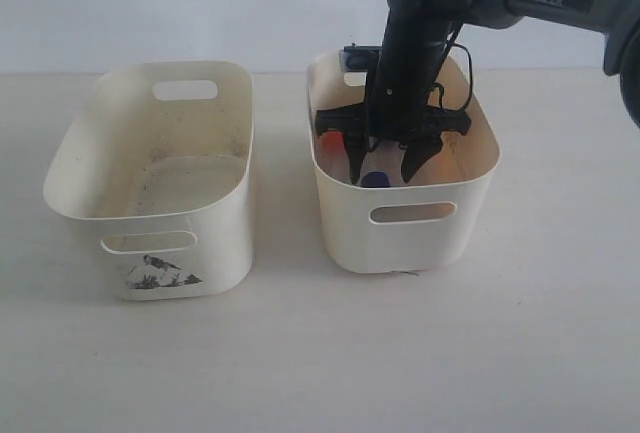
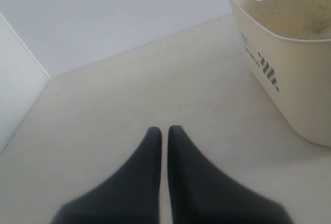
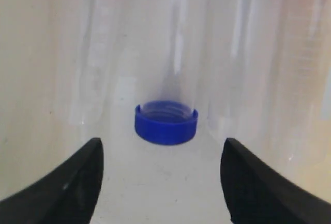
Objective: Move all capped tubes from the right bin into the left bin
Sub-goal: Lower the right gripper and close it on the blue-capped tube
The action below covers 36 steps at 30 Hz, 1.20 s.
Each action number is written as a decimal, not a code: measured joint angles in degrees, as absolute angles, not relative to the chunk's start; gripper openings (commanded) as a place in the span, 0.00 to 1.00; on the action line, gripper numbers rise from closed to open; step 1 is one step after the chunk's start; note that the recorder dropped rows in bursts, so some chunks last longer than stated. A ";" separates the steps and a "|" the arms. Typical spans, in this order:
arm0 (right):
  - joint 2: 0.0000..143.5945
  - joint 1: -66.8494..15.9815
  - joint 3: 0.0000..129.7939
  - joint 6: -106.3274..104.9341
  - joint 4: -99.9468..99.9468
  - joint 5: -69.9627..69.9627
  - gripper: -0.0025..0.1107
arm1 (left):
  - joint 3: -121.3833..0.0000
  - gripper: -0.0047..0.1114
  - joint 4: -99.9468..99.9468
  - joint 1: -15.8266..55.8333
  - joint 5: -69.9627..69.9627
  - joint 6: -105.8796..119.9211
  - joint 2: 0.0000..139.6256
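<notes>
Right gripper (image 3: 161, 146) gapes open over a blue-capped tube (image 3: 166, 124) inside the right bin (image 1: 400, 248); left gripper (image 2: 164, 129) closed, empty.

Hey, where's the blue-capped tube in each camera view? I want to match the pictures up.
Exterior view: the blue-capped tube sits low in the right bin, by the wall nearest the camera, under the right claw.
Left wrist view: not in it.
Right wrist view: the tube's blue cap is centred between the open claw's black fingers.
Shared landmark: the right claw, straddling the cap in the exterior and right wrist views.
</notes>
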<state>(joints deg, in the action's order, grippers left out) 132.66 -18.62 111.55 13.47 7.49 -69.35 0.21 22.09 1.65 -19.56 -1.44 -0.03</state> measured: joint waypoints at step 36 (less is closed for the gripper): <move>136.68 -18.62 112.51 14.38 8.16 -64.52 0.45 | 0.21 0.08 22.09 1.65 -19.56 -1.44 -0.03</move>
